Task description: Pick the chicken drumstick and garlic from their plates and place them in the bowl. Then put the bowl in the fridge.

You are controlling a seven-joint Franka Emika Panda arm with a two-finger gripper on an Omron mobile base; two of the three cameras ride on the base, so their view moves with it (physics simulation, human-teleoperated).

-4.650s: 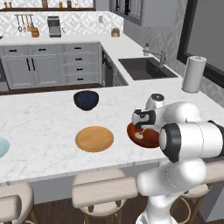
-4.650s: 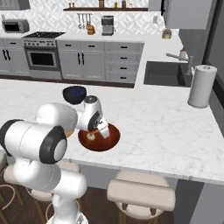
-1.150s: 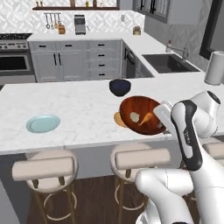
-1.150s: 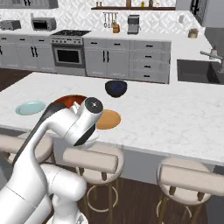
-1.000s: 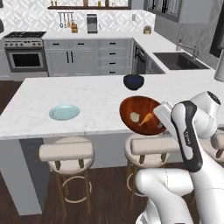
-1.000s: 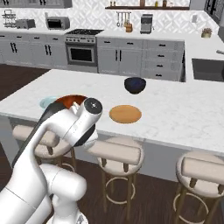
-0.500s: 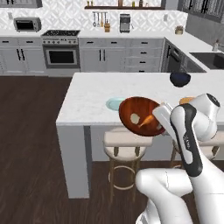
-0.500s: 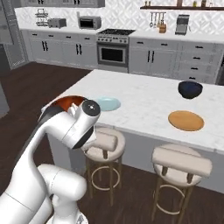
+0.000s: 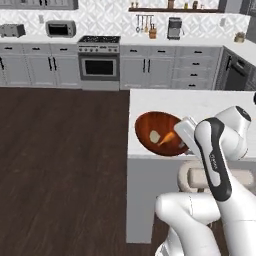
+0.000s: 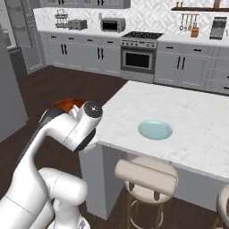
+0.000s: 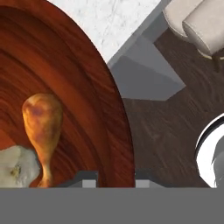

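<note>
1. Step in hand: the transport of the loaded bowl to the fridge. Loading is complete. The chicken drumstick and the garlic both lie inside the bowl, touching each other.

2. Tool state: the gripper grasps the bowl by its rim. In the hand view one finger tip stands inside the rim and the other outside it, with the wooden wall clamped between them.

3. Bowl position: in the left base view the bowl is carried in the air over the corner of the island counter, above the dark floor on its near side. It is clearly tilted, and the contents sit low in the hollow.

4. Remaining items: the light blue plate rests on the counter with nothing on it.

5. Fridge: a tall dark grey panel at the left edge of the right base view is probably the fridge. Whether its door is open cannot be told.

6. Next move calls for:
   - a level bowl, so that the food does not roll out;
   - a firm clamp on the rim;
   - a base approach that ends square to a shelf.
</note>
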